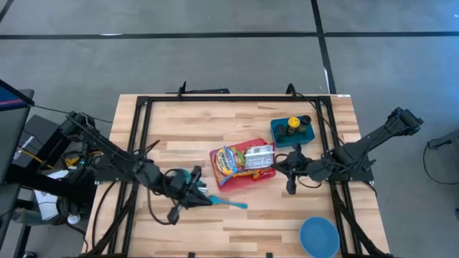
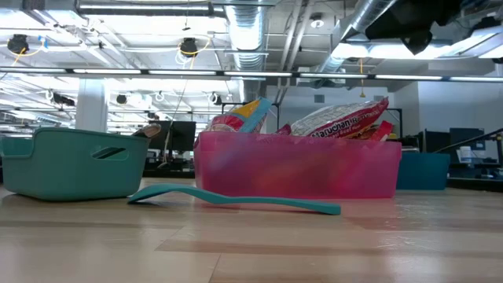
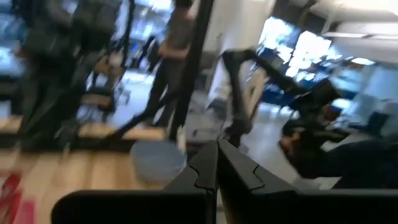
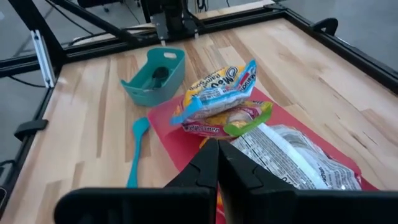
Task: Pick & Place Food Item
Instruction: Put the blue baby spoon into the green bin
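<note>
Pink bin [image 1: 231, 180], teal spoon [image 1: 228, 203], teal basket [image 1: 281, 134], blue bowl [image 1: 319, 236], pale striped wood table [image 1: 237, 118]

Blue bowl [image 1: 319, 237] cut by bottom edge; bin [image 1: 292, 131] contents unclear.

Tabletop layout, seen from above
Snack packets [image 1: 244, 158] lie in the tray [image 1: 219, 180] at the tabletop's [image 1: 215, 122] centre; spatula [image 1: 228, 203] before it; bin [image 1: 285, 136] behind-right; bowl [image 1: 319, 236] at front right.

The silver noodle packet [image 2: 339, 119] in the pink bin [image 2: 299, 169] reads "Maruchan"; other print is illegible.
</note>
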Tool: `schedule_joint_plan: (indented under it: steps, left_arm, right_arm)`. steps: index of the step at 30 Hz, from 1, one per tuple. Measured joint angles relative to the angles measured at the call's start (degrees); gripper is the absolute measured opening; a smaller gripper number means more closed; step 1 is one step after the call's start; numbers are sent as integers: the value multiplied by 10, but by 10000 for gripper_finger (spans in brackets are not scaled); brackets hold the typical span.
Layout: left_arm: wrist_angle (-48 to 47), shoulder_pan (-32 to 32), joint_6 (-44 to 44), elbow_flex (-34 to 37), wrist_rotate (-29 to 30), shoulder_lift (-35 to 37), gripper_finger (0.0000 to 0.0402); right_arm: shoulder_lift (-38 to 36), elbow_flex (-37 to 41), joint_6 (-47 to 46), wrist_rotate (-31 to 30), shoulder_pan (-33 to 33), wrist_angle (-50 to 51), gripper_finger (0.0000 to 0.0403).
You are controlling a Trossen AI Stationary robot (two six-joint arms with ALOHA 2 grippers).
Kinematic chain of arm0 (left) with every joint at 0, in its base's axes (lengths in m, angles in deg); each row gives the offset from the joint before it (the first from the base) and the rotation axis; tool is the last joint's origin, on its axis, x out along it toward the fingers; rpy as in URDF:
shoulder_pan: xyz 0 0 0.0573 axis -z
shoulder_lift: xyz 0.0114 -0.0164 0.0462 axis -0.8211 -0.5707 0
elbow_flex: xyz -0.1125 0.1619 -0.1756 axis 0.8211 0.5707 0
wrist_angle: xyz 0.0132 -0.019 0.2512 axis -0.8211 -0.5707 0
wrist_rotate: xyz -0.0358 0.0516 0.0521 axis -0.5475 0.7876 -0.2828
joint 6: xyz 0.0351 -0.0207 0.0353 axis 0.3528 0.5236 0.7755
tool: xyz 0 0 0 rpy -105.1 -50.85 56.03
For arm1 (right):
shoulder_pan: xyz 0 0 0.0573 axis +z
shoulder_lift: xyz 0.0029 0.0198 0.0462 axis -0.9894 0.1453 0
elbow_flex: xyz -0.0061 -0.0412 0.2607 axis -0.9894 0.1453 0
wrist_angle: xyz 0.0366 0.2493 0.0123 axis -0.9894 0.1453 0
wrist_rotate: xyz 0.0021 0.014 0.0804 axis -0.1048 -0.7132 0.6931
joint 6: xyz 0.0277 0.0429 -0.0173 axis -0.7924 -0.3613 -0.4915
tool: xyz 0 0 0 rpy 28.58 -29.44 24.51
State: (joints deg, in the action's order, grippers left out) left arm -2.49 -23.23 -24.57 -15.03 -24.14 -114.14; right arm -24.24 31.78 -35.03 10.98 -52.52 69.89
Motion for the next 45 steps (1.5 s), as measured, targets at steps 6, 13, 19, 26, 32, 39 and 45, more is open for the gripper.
schedule_joint_plan:
  steps: [6,13,19,26,32,39,45]
  left_arm:
    - [-70,0,-37,-30,32,-35,0]
    - [-113,0,-39,-76,32,-97,0]
    - [-188,21,-54,-127,60,-140,0]
    - [-245,46,-74,-147,107,-154,0]
    - [-255,66,-83,-149,138,-154,0]
    - [-253,70,-84,-149,147,-154,0]
    - [-234,70,-84,-149,147,-154,0]
  right_arm:
    - [-2,0,13,0,0,-1,0]
    - [-1,0,15,0,0,0,0]
    - [-1,0,15,0,0,0,0]
    - [-1,0,15,0,0,0,0]
    - [-1,0,15,-1,0,0,0]
    - [-1,0,15,-20,0,0,0]
    - [-1,0,15,-30,-3,0,0]
